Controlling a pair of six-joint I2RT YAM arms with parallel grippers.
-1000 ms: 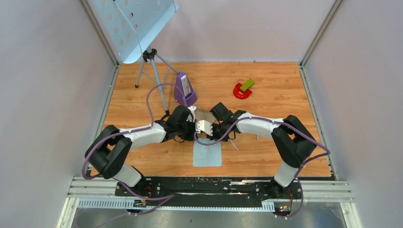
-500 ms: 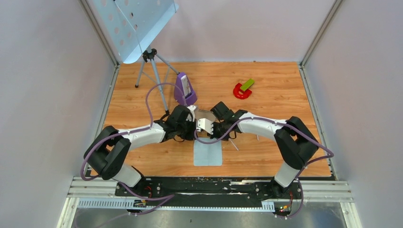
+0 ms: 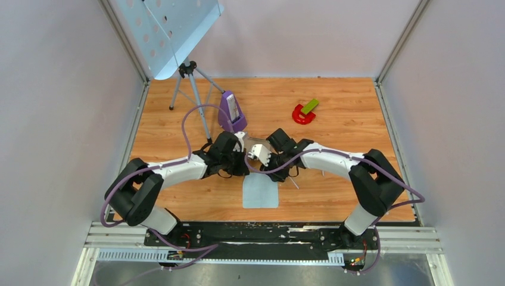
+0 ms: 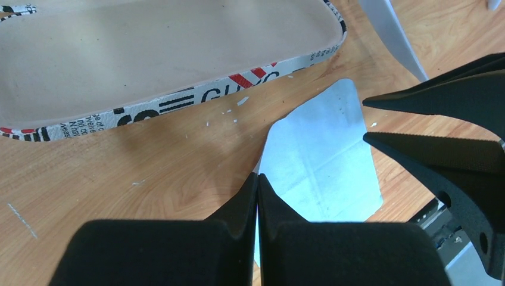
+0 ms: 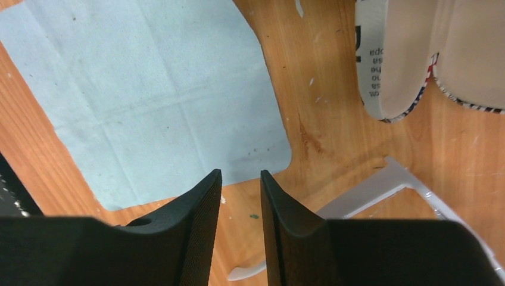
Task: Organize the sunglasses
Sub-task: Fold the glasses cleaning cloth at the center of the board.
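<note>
1. Cloth (image 3: 260,190): you have a light blue square lying mostly flat on the wooden table (image 3: 357,128), nearest the arm bases and midway between them.
2. Left gripper (image 4: 257,179): low over the wood at the cloth's far left corner. Its fingers are pinched shut on that corner.
3. Right gripper (image 5: 240,176): facing the left one from the right, over the cloth's far edge. You see its fingers a narrow gap apart, with bare table, cloth and the end of a white sunglasses arm showing through the gap; it grips nothing.
4. Sunglasses (image 5: 357,193): on the table just right of the cloth's far right corner, under the right wrist. You see a corner of the white frame and one slim white arm; neither gripper touches them.
5. Case (image 4: 196,98): open, with a printed rim and a plain pale inside, just beyond both grippers.
6. Purple metronome (image 3: 231,113): upright, further back.
7. Red and green piece (image 3: 305,112): far right of centre.
8. Music stand (image 3: 187,71): on a tripod, far left corner.
</note>
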